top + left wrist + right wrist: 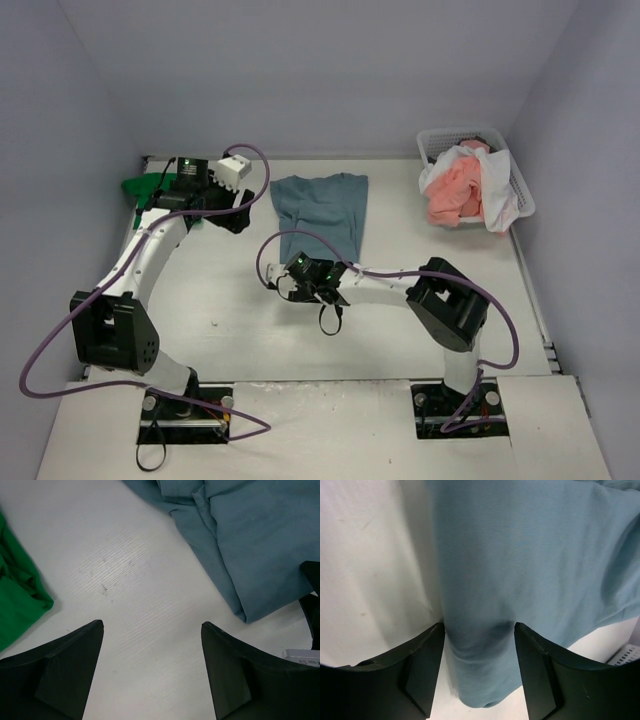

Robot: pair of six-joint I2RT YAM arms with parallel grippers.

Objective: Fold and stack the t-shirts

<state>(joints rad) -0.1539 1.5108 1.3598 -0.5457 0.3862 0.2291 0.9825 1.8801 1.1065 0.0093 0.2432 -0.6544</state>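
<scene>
While right pincer point(478, 625) straddles blue t-shirt point(520, 555) (folded), left pincer point(152, 622) gapes.

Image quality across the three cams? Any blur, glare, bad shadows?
Top external: even, soft light, sharp, no glare, lilac cast on the walls. Left wrist: table grain and blue t-shirt crisp; left hand dark, slightly soft near the lens. Right wrist: blue t-shirt fills the frame, a little soft; shadow band on the table beside its left edge; right hand nearly black.
</scene>
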